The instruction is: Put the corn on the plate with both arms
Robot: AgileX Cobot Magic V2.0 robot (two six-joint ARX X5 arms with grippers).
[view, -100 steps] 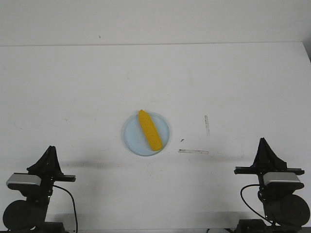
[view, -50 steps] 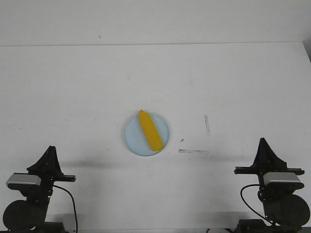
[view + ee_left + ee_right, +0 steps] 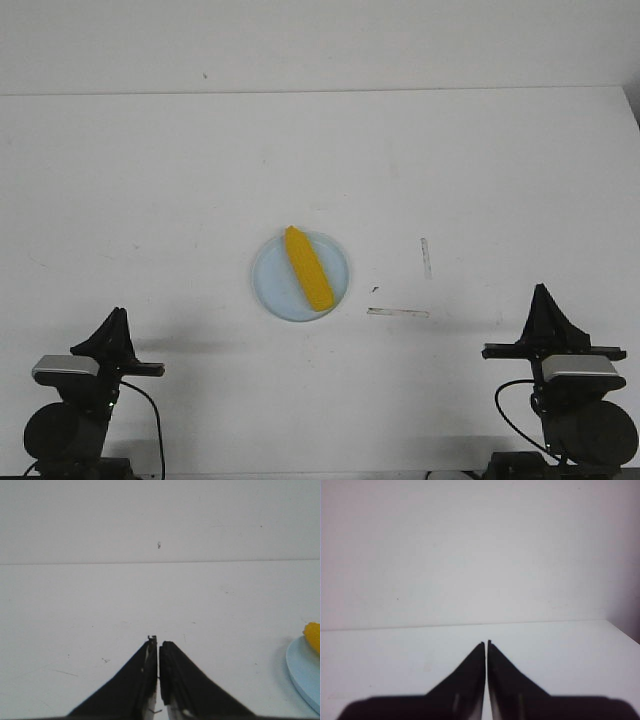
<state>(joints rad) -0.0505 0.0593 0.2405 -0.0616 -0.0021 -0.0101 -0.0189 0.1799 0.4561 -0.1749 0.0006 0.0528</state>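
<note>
I count 1 corn lying on 1 plate, mid-table. 2 grippers, left and right, both clenched w/ nothing held, well apart from plate.

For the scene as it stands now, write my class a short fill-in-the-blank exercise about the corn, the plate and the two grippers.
1. The corn lies on the ____.
2. The plate is pale ____.
3. The left gripper and the right gripper are both ____, holding nothing.
4. In the left wrist view, the plate and the corn show at the picture's ____ edge.

Missing words: plate; blue; shut; right
</note>
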